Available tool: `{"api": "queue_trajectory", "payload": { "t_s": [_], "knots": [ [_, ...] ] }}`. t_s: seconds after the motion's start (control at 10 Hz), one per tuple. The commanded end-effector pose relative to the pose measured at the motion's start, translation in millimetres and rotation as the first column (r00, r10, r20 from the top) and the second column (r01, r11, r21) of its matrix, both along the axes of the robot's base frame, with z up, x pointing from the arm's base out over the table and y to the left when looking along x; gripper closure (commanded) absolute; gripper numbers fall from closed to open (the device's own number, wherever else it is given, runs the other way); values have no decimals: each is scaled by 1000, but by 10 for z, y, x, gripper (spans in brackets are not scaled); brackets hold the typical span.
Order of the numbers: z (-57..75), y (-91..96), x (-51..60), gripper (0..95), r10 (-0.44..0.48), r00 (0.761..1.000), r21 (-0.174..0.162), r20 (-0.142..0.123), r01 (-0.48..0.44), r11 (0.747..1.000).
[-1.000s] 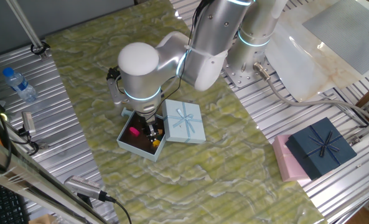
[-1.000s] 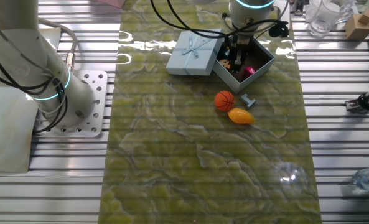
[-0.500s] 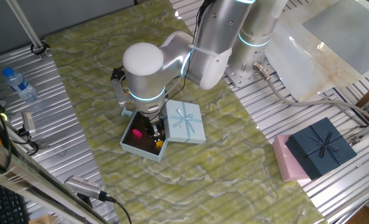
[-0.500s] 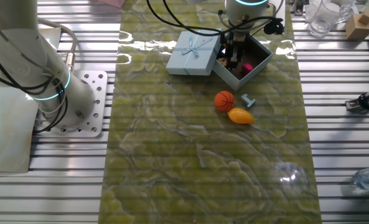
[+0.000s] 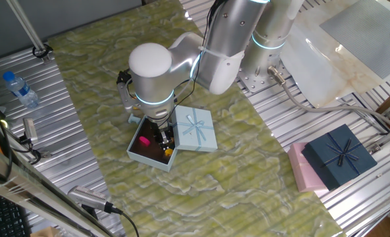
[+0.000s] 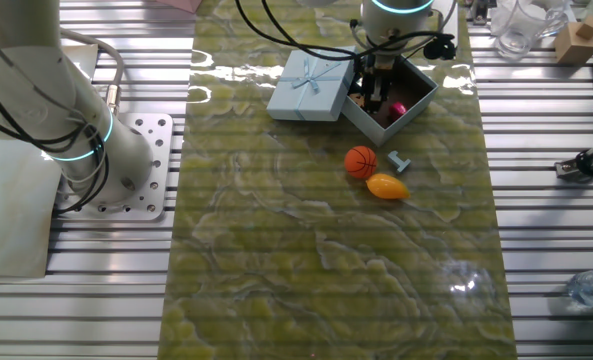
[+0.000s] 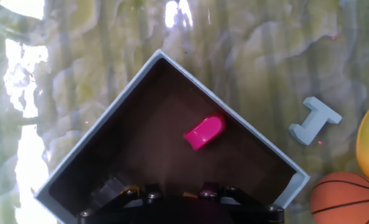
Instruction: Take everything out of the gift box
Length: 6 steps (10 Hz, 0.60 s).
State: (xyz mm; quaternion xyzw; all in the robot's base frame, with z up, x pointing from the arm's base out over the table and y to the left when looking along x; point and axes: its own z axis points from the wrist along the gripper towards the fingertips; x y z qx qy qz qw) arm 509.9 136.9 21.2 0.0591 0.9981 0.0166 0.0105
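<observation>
We cannot make out the fingertips of the gripper (image 5: pixel 163 139): in the hand view they are cut off by the bottom edge, and in both fixed views they are too small and dark against the brown inside of the gift box (image 5: pixel 137 156). So we cannot tell how far apart the fingers stand, nor whether they have hold of anything. Small yellow and orange bits (image 5: pixel 168 151) show just beside the fingers, at about 4 o'clock from them in one fixed view; whether they touch we cannot say.

The gripper reaches down into the open gift box (image 7: pixel 103 130). The magenta piece (image 7: pixel 205 132) lies on the box floor, at 12 o'clock from the gripper in the hand view and apart from it. The lid (image 6: pixel 312 84) with its bow rests on the table touching the box.

Outside the box, on the green mat (image 6: pixel 306 270), the basketball (image 6: pixel 360 161) and the yellow fruit (image 6: pixel 386 186) lie close together, with a small pale-blue piece (image 7: pixel 314 120) near them.
</observation>
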Motion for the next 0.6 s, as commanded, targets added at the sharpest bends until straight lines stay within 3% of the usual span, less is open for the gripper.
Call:
{"api": "queue_trajectory", "payload": {
  "t_s": [0.1, 0.6],
  "knots": [
    [10, -2, -5, 570, 33, 999, 5, -13, -33, 999],
    [10, -2, -5, 570, 48, 999, 14, -13, -48, 999]
  ]
}}
